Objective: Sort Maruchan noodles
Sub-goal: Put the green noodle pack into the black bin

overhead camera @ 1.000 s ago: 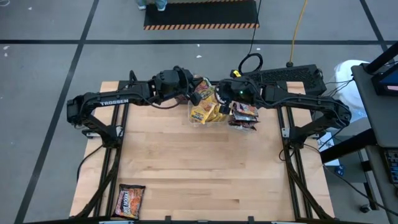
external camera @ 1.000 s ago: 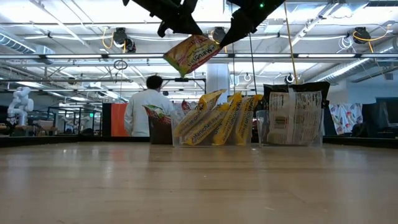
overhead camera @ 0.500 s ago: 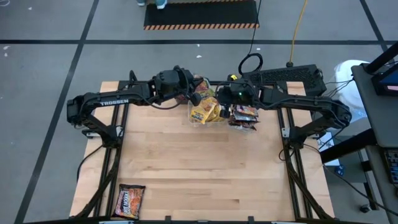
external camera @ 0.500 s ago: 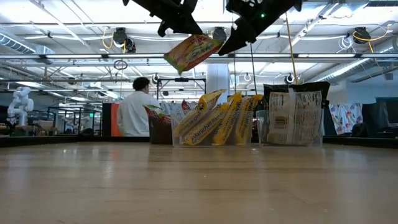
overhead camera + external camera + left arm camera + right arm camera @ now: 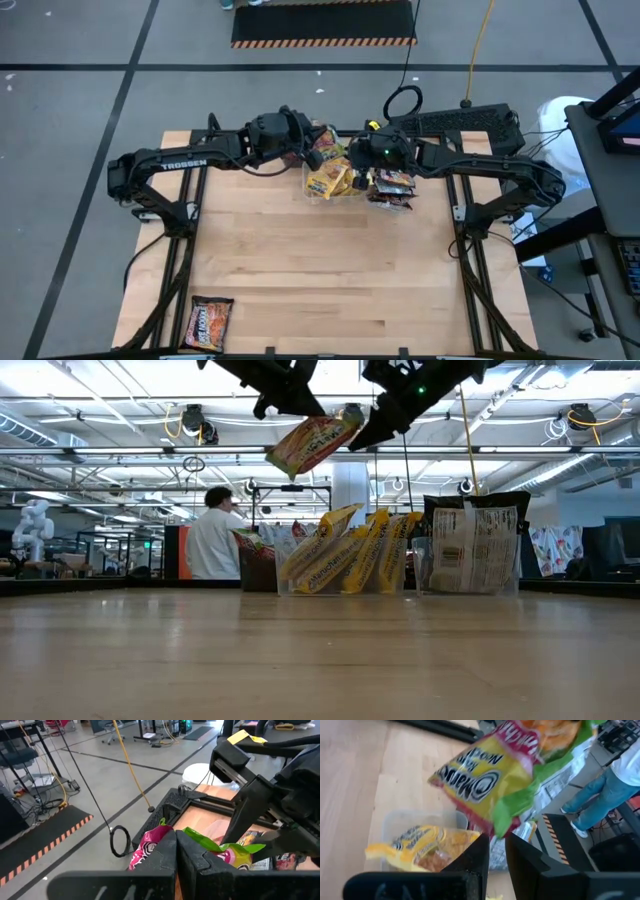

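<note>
Above the tubs point(image 5: 345, 565), green-edged packet point(image 5: 312, 445) still in left claw's point(image 5: 285, 405) pinch, right claw point(image 5: 385, 430) still part open.

In the low view both dark arms are cut off by the top edge. The green-edged crinkly packet point(image 5: 312, 443) hides its gripped corner, and the dark brown-black packet point(image 5: 208, 323) shows print too small to read.

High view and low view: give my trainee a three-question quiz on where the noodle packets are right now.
1. True or false: the green-edged crinkly plastic packet lies on the wooden table.
2. The yellow plastic packets stand: A in the clear plastic tub; B loose on the table.
3. Fill in: the shut left gripper holds the ____.
Key: 1 false, it hangs above the tubs; 2 A; 3 green-edged packet.
</note>
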Robot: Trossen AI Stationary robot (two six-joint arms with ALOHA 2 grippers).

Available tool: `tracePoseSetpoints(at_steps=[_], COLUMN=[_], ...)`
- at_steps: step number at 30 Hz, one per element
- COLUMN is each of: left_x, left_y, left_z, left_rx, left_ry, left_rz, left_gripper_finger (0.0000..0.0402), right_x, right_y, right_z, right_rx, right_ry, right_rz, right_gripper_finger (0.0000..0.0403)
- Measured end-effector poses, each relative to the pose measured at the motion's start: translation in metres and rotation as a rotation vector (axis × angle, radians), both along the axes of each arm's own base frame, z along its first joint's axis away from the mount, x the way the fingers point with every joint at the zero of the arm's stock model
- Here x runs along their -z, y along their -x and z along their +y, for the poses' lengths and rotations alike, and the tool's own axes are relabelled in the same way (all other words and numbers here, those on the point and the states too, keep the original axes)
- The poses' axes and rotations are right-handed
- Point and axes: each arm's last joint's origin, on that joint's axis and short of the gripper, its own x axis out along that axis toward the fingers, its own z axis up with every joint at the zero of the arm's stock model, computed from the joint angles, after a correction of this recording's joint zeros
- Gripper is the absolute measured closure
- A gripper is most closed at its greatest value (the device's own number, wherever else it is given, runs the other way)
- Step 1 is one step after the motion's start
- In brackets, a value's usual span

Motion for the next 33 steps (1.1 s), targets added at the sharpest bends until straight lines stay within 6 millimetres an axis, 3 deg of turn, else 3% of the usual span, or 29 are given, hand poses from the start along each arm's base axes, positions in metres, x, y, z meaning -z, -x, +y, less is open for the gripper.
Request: tracePoseSetpoints(at_steps=[13,21,33], left_x=[0.002,0.002,0.002], left_y=[0.001,0.001,0.001], left_z=[0.002,0.002,0.002], left_rx=[-0.003,-0.003,-0.003], left_ry=[0.001,0.001,-0.001], left_rz=[0.028,0.030,0.031], left_gripper_finger=[0.0401,0.0401,0.0401], right_x=[0.002,0.000,-0.017], right_y=[-0.003,-0.004,0.007], right_z=[0.013,0.018,0.027], right_rx=[-0.074,-0.018,-0.031], right_ry=[0.066,0.166,0.170], right_rz=[0.056,0.090,0.014], right_gripper_finger=[0.0344,0.0344,0.0344])
